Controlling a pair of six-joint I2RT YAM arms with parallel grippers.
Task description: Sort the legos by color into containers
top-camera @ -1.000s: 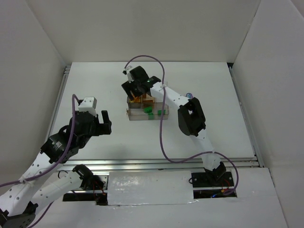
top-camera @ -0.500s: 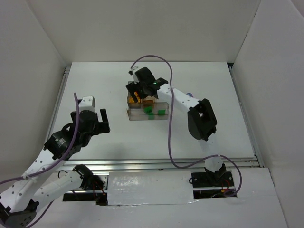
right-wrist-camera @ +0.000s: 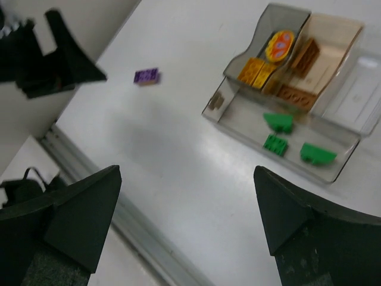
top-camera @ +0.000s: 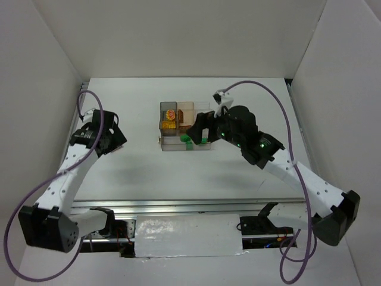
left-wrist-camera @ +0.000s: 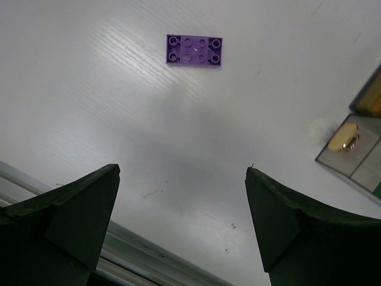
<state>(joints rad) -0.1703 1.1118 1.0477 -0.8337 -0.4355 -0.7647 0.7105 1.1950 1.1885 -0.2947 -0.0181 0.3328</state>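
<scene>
The divided clear tray (top-camera: 172, 146) stands mid-table. Its grey compartment holds yellow legos (right-wrist-camera: 256, 70) and a round yellow piece (right-wrist-camera: 280, 44). The tan one holds orange-brown legos (right-wrist-camera: 303, 53). The long compartment holds three green legos (right-wrist-camera: 275, 144). A flat purple lego (left-wrist-camera: 194, 49) lies alone on the table left of the tray, also in the right wrist view (right-wrist-camera: 146, 76). My left gripper (left-wrist-camera: 182, 171) is open and empty, above the table short of the purple lego, at the far left (top-camera: 113, 142). My right gripper (top-camera: 195, 132) is open and empty, raised at the tray's right end (right-wrist-camera: 187, 171).
A metal rail (left-wrist-camera: 149, 262) runs along the table's left edge, close under my left gripper. White walls enclose the table on three sides. The tray's corner (left-wrist-camera: 357, 149) shows at the right of the left wrist view.
My right gripper has drawn back from over the tray's back compartments to its right end. My left arm has swung out and back toward the table's left edge.
</scene>
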